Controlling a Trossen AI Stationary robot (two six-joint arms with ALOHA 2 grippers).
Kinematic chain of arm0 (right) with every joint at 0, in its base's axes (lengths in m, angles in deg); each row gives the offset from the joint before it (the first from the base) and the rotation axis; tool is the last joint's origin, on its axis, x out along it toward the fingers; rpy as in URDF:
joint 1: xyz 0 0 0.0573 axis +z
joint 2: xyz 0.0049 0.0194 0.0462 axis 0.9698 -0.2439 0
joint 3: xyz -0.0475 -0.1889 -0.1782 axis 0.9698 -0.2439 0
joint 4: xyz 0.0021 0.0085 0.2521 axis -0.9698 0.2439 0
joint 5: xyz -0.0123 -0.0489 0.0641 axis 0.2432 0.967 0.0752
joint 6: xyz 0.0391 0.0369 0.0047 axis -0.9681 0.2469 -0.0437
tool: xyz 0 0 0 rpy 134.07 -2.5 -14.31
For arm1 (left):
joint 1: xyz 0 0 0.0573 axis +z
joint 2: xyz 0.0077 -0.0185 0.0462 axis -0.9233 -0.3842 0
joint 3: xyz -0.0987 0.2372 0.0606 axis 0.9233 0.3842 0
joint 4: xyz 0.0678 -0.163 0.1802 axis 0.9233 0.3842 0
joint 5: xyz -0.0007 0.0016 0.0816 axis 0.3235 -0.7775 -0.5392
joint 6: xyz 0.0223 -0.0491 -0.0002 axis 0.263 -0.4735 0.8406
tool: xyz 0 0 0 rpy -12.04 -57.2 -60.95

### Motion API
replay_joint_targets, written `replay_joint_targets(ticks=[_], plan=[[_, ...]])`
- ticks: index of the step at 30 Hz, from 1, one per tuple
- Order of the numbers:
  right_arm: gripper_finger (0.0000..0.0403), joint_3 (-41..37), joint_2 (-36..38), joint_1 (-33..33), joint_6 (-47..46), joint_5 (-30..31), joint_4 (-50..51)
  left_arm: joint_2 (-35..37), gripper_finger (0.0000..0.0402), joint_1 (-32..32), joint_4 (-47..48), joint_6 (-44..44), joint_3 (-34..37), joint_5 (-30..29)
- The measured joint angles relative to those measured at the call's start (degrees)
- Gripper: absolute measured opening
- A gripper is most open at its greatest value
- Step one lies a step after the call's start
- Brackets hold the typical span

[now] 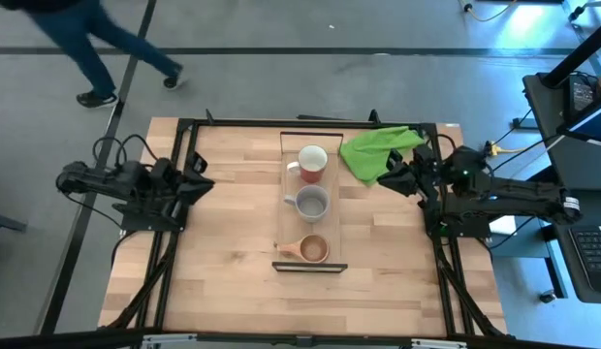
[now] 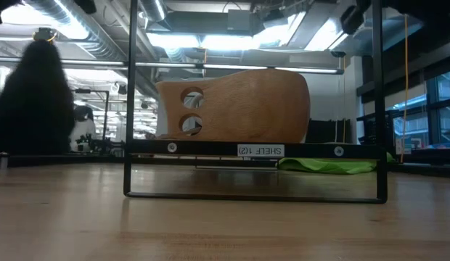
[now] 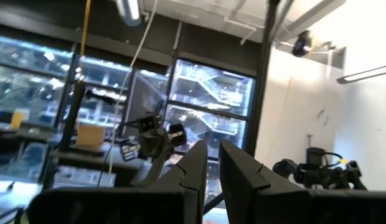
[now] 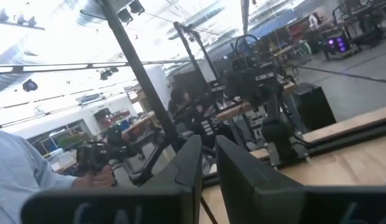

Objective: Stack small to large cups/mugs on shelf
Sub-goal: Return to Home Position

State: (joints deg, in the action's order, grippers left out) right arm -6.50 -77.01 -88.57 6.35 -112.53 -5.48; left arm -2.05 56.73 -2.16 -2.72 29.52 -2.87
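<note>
**A:** How are the two pincers held?

**B:** The left pincer (image 1: 202, 181) is kept at one side edge of the counter (image 1: 233, 281) and the right pincer (image 1: 386, 175) at the opposite edge. In each wrist view the fingers (image 3: 192, 174) are drawn almost together, with only a slit between them. Nothing is gripped by either. Both are aimed up into the room and not down at the wood, which is judged to suit a parked pose.

**A:** Where are the cups to be found?

**B:** All three are set in a row on the shelf (image 1: 325, 229), which lies between the pincers and well apart from each. The red mug (image 1: 312, 163) and the grey mug (image 1: 311, 205) stand roughly level with the pincers. The small wooden cup (image 1: 313, 249) is placed past the grey mug, farthest from both. The sizes thus run in order along the board, side by side and not nested.

**A:** And the handles?

**B:** All three are turned toward the left pincer's side.

**A:** Is anything left near a pincer?

**B:** A green cloth (image 1: 378, 150) is seen just beside the right pincer. The placing is judged finished, so only parking remains.
</note>
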Motion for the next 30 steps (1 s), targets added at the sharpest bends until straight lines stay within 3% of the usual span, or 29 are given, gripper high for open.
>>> replay_joint_targets(ticks=[7, 22, 30], plan=[[0.0049, -5.2, 2.0, 0.0, -1.1, 2.6, -0.7, 0.0, 0.0035, 0.0, 0.1, -2.7, 2.9, -2.9], [0.0049, -15.3, 3.4, 0.0, -2.3, 1.9, -14.0, 0.0, 0.0035, 0.0, -1.5, -4.1, 6.8, -5.5], [0.0049, -16.4, 3.4, 0.0, 0.5, 0.9, -12.9, 0.0, 0.0035, 0.0, -1.5, -4.8, 8.8, -7.9]])
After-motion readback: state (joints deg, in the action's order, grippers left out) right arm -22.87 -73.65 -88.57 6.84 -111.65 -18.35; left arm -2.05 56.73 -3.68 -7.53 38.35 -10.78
